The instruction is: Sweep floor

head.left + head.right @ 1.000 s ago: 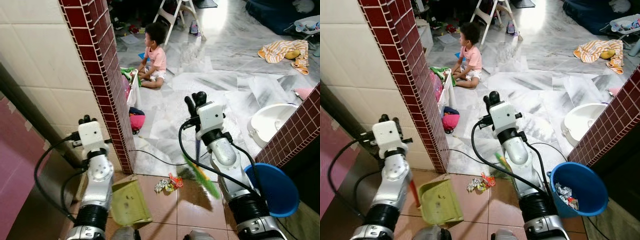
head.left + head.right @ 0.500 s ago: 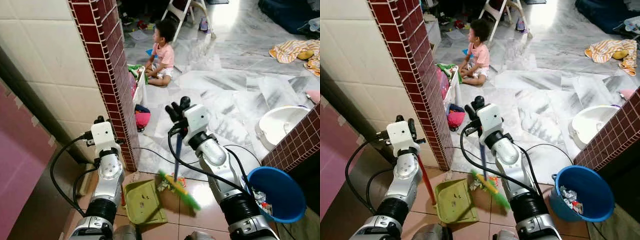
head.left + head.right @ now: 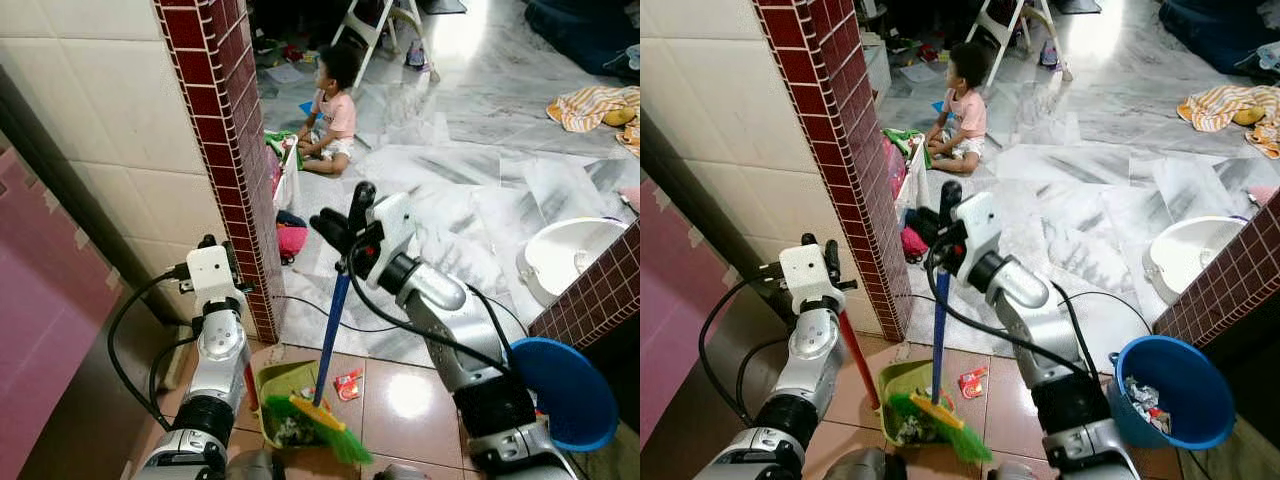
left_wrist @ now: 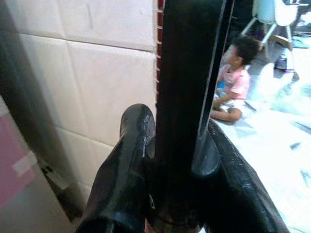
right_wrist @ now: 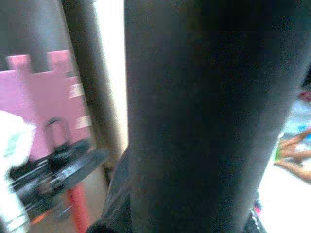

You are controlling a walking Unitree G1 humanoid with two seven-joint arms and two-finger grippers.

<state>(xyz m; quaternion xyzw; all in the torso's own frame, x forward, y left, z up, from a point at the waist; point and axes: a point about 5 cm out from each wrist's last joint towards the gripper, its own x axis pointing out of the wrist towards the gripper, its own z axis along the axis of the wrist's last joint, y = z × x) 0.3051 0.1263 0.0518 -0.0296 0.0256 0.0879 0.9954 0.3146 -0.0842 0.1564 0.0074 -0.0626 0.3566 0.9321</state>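
My left tool (image 3: 818, 255) is clamped on the top of the thin red handle (image 3: 858, 361) of the olive-green plastic dustpan (image 3: 902, 382); in the left wrist view my two black fingers (image 4: 127, 160) press against a dark upright shaft between them. My left arm rises almost straight from the bottom of the head views, wrist uppermost, close beside the dark red tiled wall edge (image 3: 225, 150). The red handle slants down from that tool to the dustpan, which sits on the brown floor tiles (image 3: 410, 390) well below it, mouth toward the broom.

Farther right, my right tool (image 3: 345, 225) is closed round the blue broom handle (image 3: 331, 330) near its upper end. My right arm reaches up and across toward my left from the lower right, elbow bent, the white wrist block near the middle of the picture. The handle drops nearly straight down from this tool, and the green-bristled broom head with a yellow band (image 3: 320, 425) lies at the dustpan's mouth, bristles over greyish scraps inside it. A small red wrapper (image 3: 348, 383) lies on the tiles just beside the pan.

At the right edge a round blue plastic bucket (image 3: 1170, 390) holds crumpled litter. Beyond, on the pale marble floor (image 3: 480, 170), a child in a pink top (image 3: 335, 110) sits.
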